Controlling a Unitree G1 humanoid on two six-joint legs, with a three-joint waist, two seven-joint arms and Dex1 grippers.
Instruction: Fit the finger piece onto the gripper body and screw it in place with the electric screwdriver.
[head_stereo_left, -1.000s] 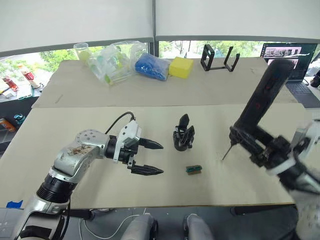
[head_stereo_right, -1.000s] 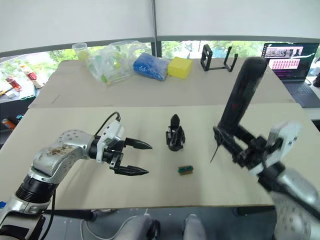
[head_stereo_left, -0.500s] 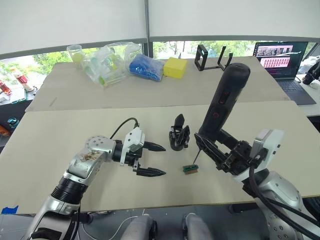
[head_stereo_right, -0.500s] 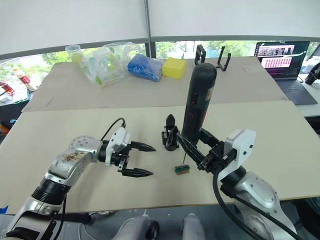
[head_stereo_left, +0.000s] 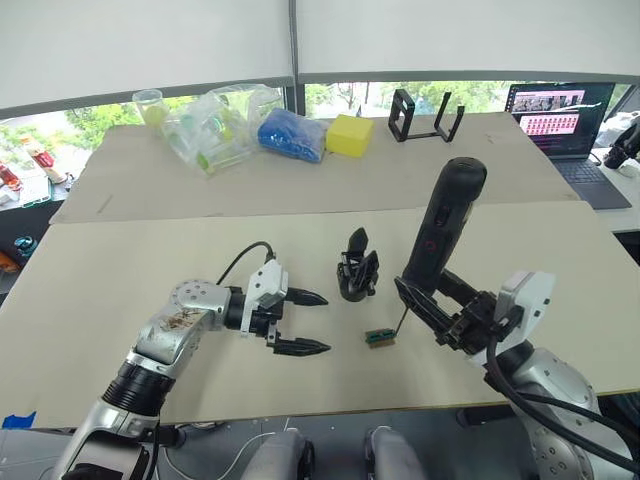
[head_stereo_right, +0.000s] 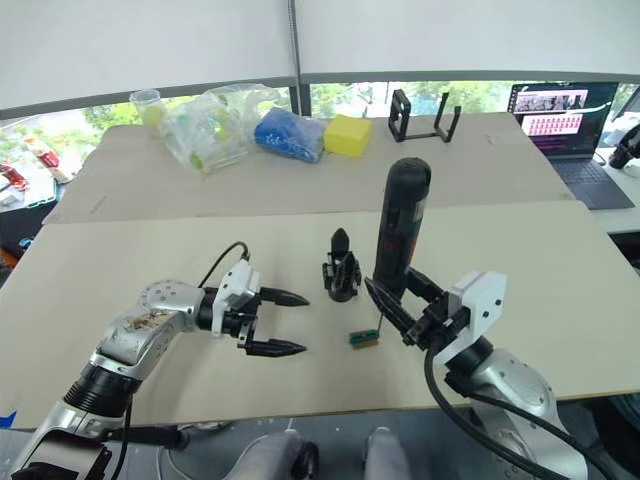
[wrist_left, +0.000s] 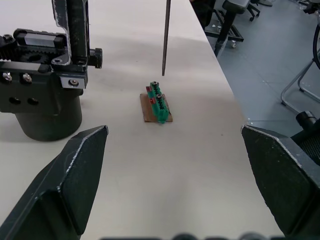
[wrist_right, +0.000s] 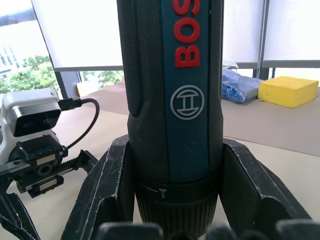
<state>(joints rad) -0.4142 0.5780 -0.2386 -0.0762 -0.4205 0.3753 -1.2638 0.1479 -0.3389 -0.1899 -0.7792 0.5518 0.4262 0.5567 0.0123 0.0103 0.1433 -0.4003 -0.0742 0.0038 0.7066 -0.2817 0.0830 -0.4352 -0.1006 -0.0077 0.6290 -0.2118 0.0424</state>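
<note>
The gripper body (head_stereo_left: 358, 277), a chunky black block with an upright pointed finger, stands at the middle of the table. I cannot tell the finger piece apart from it. My left gripper (head_stereo_left: 326, 322) is open, just to the left of it, with nothing between its fingers (wrist_left: 70, 185). My right gripper (head_stereo_left: 425, 300) is shut on the electric screwdriver (head_stereo_left: 440, 235), which it holds nearly upright to the right of the gripper body. The thin bit (wrist_left: 165, 35) hangs just above a small green-and-tan block (head_stereo_left: 379, 338). The screwdriver's barrel (wrist_right: 170, 100) sits between the right fingers (wrist_right: 105, 190).
At the back of the far table are a clear plastic bag of cups (head_stereo_left: 215, 120), a blue bag (head_stereo_left: 293, 135), a yellow block (head_stereo_left: 350, 134) and a black open-frame stand (head_stereo_left: 425, 115). A laptop (head_stereo_left: 560, 110) is at the far right. The table's front edge (head_stereo_left: 330, 415) is close.
My right arm has swung the screwdriver in from the right toward the centre, then lowered it so the bit is beside the green block. The left gripper has barely moved. The camera shifted.
</note>
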